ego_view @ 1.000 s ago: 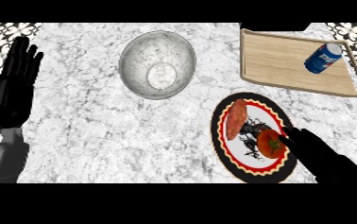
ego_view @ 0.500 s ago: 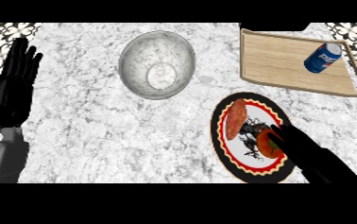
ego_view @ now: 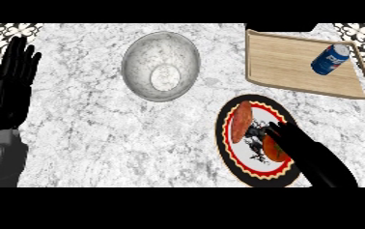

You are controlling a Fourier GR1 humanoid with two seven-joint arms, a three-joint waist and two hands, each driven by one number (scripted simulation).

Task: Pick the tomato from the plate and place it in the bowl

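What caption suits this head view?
Right hand over the tomato on the plate; bowl waits.

The red tomato lies on the black, red-rimmed plate, well apart from the upright grey bowl.

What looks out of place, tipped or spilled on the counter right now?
Nothing stands out: the blue can is upright on the wooden tray. Nothing looks spilled. The bowl sits upright, and the tomato is on the plate.
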